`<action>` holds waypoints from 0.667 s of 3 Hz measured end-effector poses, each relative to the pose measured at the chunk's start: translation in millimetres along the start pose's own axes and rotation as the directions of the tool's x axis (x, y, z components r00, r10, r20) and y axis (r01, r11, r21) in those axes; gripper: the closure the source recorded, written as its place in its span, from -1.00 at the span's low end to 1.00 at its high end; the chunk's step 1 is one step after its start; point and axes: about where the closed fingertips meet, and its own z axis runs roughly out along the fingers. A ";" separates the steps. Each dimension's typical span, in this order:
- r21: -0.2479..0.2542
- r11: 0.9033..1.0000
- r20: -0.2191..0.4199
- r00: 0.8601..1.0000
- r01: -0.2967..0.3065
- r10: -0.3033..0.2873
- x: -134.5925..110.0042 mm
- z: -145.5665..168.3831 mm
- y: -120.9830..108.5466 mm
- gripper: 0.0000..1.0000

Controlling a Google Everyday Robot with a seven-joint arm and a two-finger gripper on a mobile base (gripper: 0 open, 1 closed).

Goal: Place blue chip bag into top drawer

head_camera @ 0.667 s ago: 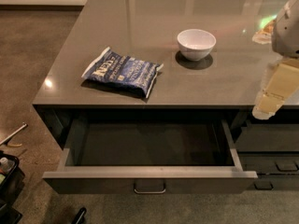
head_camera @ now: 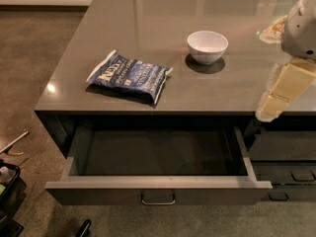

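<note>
**1. Gripper** [head_camera: 274,98]. Cream-coloured, at the right edge of the view, angled down and to the left over the front edge of the counter. Open or closed: fully open. It is well apart from the bag and does not hold it. The grey-white arm [head_camera: 302,27] rises behind it, partly out of view.

**2. Blue chip bag** [head_camera: 129,77]. Lies flat on the counter, front left, near the edge and above the open drawer. Dark blue with white lettering and a white edge, 1 corner tipped toward the bowl.
- Handling, as judged: light, soft and crinkly. The film is likely slippery and the contents will break if crushed.
- Hold, as judged: pinch a sealed end or the raised middle fold from above, with modest force. A flat press would only slide it.

**3. Top drawer** [head_camera: 158,182]. Pulled out below the bag; wide, shallow and dark grey. The inside shows nothing in it, though it is dim. A small metal handle [head_camera: 158,199] sits at the centre of the front.

**4. White bowl** [head_camera: 207,46]. Upright on the counter, right of the bag and apart from it.

**5. Counter** [head_camera: 148,19]. Smooth grey top, glossy, with light reflections. It looks hard and low in grip.

**6. Narrower drawers** [head_camera: 284,154]. To the right, shut, with dark handles.

**7. Floor** [head_camera: 29,53]. Brownish and mottled. Dark items at the lower left are too unclear to name.
</note>
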 end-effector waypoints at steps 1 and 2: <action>-0.038 0.996 0.186 0.980 0.085 -0.076 -68.1 17.1 -12.5 -1.00; -0.086 0.977 0.348 0.924 0.197 -0.156 -145.2 33.8 -20.3 -1.00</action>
